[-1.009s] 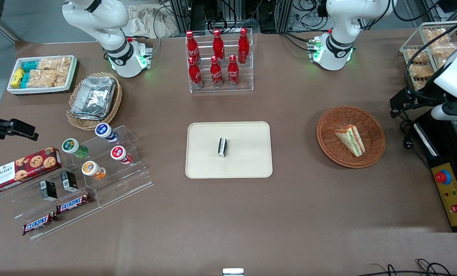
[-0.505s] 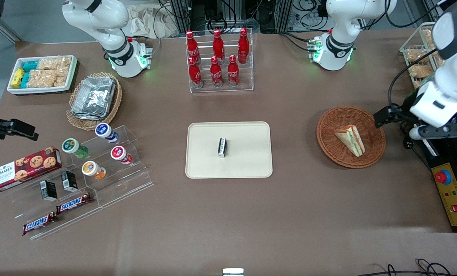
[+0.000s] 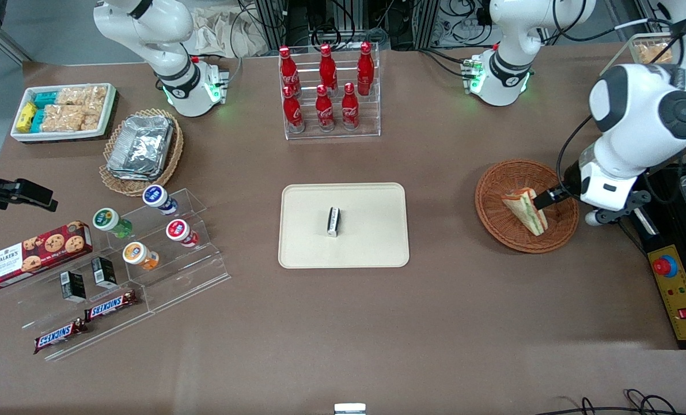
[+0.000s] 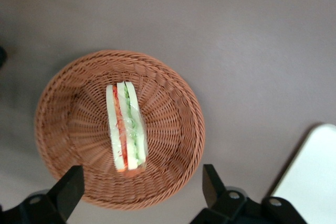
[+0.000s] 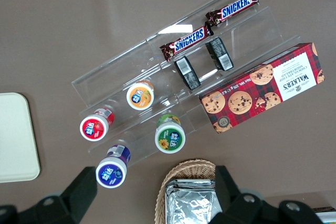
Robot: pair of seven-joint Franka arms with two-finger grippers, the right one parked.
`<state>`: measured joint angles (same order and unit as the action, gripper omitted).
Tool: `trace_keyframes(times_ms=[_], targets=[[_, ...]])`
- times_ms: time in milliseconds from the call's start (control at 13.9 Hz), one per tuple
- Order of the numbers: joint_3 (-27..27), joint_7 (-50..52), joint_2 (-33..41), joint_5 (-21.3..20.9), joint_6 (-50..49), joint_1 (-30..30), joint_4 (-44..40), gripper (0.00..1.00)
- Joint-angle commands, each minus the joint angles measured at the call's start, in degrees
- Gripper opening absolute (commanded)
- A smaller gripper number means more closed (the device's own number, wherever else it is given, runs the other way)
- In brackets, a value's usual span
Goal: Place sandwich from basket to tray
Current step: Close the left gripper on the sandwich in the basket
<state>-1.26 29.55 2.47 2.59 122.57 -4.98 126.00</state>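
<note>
Wicker basket (image 3: 526, 206) holds the sandwich (image 4: 126, 127) while the gripper (image 4: 142, 192) hovers above it, fingers spread wide: the approach step, needing descent to straddle the wedge before carrying it to the tray (image 3: 371, 242).

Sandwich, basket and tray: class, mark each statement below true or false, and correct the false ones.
1. The sandwich lies in the basket. True.
2. The gripper is shut on the sandwich. False: its fingers are open, hovering above the basket without touching the sandwich.
3. The tray holds nothing. False: a small black-and-white bar lies on it.
4. Six red bottles stand in a clear rack, farther from the front camera than the tray. True.
5. The sandwich's filling shows green and orange-red stripes. True.
</note>
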Motion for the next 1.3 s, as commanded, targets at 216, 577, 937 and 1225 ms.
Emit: trace_keyframes(times_ms=[216,577,937,1225], targets=[[0.03,5.25,1.57,0.31,14.96,0.14,13.20,1.00],[-0.15,5.79,-3.25,0.31,19.37,1.55,15.23,1.00],[-0.15,7.28,-7.04,0.31,24.21,1.55,15.77,1.00],[-0.15,7.28,-10.11,0.31,26.76,1.46,15.85,0.97]])
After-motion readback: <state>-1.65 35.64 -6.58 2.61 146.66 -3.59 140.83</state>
